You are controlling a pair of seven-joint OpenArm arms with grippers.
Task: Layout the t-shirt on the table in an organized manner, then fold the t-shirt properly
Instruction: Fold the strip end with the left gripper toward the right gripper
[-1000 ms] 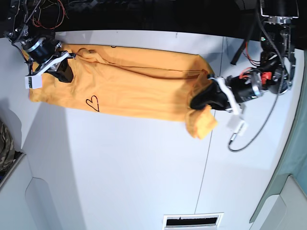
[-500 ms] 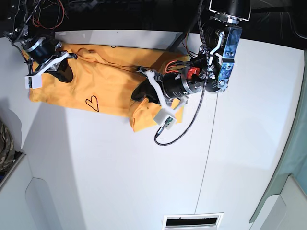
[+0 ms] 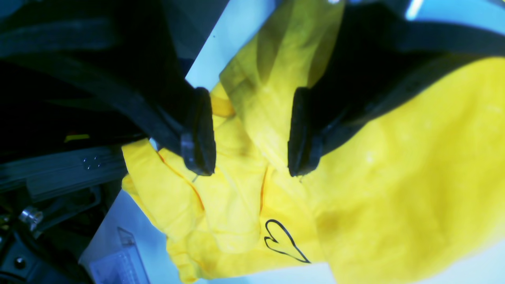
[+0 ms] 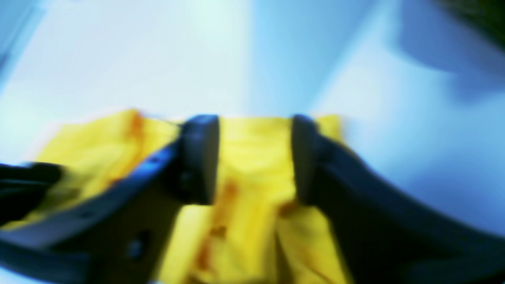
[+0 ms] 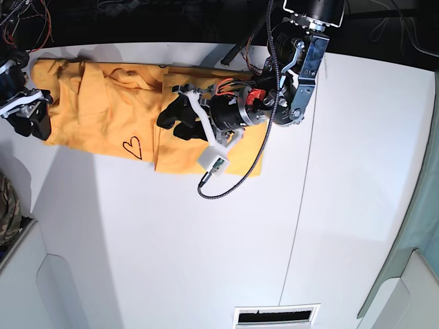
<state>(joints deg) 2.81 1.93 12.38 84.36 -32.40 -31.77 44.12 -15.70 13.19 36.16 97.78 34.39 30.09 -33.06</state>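
Note:
The orange-yellow t-shirt (image 5: 103, 116) lies along the far left of the white table (image 5: 206, 240), its right part folded back over the middle. A black heart (image 5: 132, 147) shows on its near edge. My left gripper (image 5: 170, 120) hovers over the folded flap. In the left wrist view this left gripper (image 3: 248, 165) is open, with loose cloth (image 3: 394, 177) rising between the jaws and the heart (image 3: 282, 240) below. My right gripper (image 5: 27, 116) sits at the shirt's left end. The blurred right wrist view shows that gripper (image 4: 254, 130) open over yellow cloth (image 4: 252, 165).
A camouflage cloth (image 5: 5, 205) shows at the left edge above a grey tray (image 5: 27, 274). A black cable (image 5: 233, 185) loops from the left arm onto the table. A thin seam (image 5: 296, 205) runs down the tabletop. A vent slot (image 5: 274, 316) sits at the near edge.
My left arm carried the shirt's right end leftward and laid it over the middle. Both grippers have opened. My right arm shifted left to the shirt's end.

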